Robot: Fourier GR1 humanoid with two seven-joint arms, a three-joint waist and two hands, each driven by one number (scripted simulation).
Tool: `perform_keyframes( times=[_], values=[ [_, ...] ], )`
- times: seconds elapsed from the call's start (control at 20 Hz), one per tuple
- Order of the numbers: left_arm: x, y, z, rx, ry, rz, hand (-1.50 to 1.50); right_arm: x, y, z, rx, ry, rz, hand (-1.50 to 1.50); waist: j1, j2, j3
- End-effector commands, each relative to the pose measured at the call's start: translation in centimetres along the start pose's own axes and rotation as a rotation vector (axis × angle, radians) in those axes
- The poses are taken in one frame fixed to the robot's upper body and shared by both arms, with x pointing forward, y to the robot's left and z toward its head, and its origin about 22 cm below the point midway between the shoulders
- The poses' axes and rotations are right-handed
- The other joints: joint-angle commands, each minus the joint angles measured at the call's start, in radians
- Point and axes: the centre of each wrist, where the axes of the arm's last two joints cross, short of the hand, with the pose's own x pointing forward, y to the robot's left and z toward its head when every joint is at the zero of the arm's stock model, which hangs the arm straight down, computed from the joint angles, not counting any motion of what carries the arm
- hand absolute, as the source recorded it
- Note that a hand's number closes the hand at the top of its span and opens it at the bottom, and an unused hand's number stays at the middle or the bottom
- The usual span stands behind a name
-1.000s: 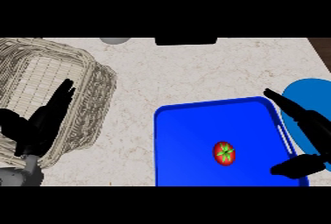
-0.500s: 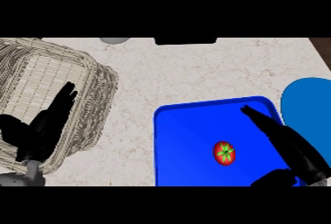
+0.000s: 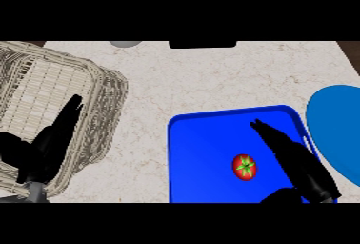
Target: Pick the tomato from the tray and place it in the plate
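Item 1. Tomato: red, green calyx facing up. Lies on the floor of the tray, about midway between the tray's left and right sides. Not lifted.

Item 2. Tray: blue, rectangular, raised rim, flat on the tabletop. It holds only the tomato.

Item 3. Plate: blue, round, cut by the view's right edge. It sits just beside the tray's right rim, so the carry should be short. Nothing shows on it.

Item 4. Right hand: over the tray's right half, fingers straight and pointing away, thumb spread low towards the near edge. The tomato sits just left of the fingers, in the open side of the hand. Contact cannot be told. Judged purpose: lining up a grasp before closing.

Item 5. Left hand: at the view's left over the basket's near rim, fingers straight and up, resting, holding nothing.

Item 6. Basket: pale wicker, far left, well apart from the tray.

Surface: tabletop, beige mottled stone. At its far edge stand a grey round object and a black object, both partly cut off and not identifiable.
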Motion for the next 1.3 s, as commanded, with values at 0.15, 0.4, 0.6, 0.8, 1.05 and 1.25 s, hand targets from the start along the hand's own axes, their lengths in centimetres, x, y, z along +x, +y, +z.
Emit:
perform_keyframes(
  times=[0.15, 0.4, 0.6, 0.8, 1.05, 1.25],
  values=[
    [-5.8, -1.2, 1.2, 0.019, 0.233, 0.066, 0.0, 0.0, 1.6, -1.0, -0.017, 0.067, 0.048, -1.5, 0.001, 0.029, -0.036],
    [-5.6, -3.0, 0.5, -0.021, 0.214, 0.061, 0.0, 1.0, 3.2, -1.7, 0.044, 0.045, 0.069, -1.5, -0.008, 0.034, -0.037],
    [-5.9, -3.3, 1.0, -0.006, 0.222, 0.089, 0.0, 0.4, 3.6, -1.7, 0.061, 0.058, 0.081, -1.5, -0.014, 0.031, -0.037],
    [-5.6, -3.1, 1.5, -0.012, 0.222, 0.071, 0.0, 1.1, 4.4, -3.1, 0.096, 0.013, 0.182, 1.5, 0.009, 0.031, -0.036],
    [-6.6, -2.9, 1.9, -0.003, 0.228, 0.064, 0.0, 1.5, 5.2, -3.1, 0.059, -0.01, 0.207, 1.5, -0.009, 0.028, -0.037],
    [-5.9, -3.3, 2.0, -0.02, 0.218, 0.08, 0.0, 0.6, 3.4, -6.1, -0.064, 0.173, 0.144, 1.5, 0.001, 0.04, -0.037]
  ],
)
